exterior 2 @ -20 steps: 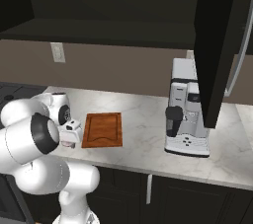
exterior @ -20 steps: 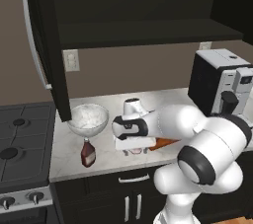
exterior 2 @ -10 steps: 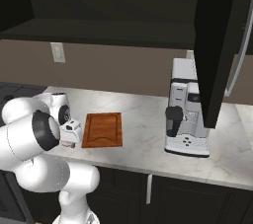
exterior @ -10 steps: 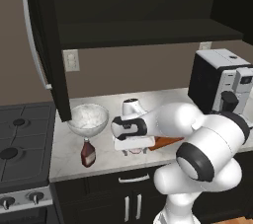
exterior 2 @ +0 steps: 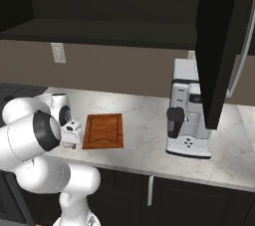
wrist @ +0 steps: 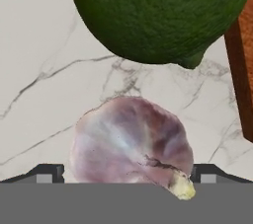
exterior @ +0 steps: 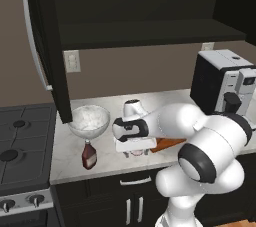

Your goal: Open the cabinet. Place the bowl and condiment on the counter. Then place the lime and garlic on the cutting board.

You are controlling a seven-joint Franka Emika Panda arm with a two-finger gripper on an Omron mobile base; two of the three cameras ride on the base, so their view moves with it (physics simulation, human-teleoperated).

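Fingers (wrist: pixel 49 172) stand spread wide in the hand view, one dark tip on each side of the garlic (wrist: pixel 132 145), which lies on the white marble worktop (wrist: pixel 39 60) between them; whether the tips touch the bulb cannot be told. Just past the garlic in that view sits the lime (wrist: pixel 158 13), also on the marble, with the reddish-brown edge of the cutting board (wrist: pixel 242 75) beside it. From the left base view, the gripper (exterior: pixel 134 152) reaches low to the worktop (exterior: pixel 70 158) at the near left corner of the cutting board (exterior: pixel 167 144), with a pale pinkish bit of the garlic (exterior: pixel 136 153) showing under it. Left of the hand, the condiment (exterior: pixel 89 155) stands upright on the marble, and the bowl (exterior: pixel 89 120) sits just behind it, near the stove (exterior: pixel 20 146). Above, the cabinet (exterior: pixel 47 46) has its door swung open, its long silver handle facing out. In the right base view the cutting board (exterior 2: pixel 103 130) lies bare on the worktop (exterior 2: pixel 144 120), the gripper (exterior 2: pixel 69 138) just beside its left edge, and a coffee machine (exterior 2: pixel 189 115) stands well apart to the right, under the other open cabinet door (exterior 2: pixel 219 46).
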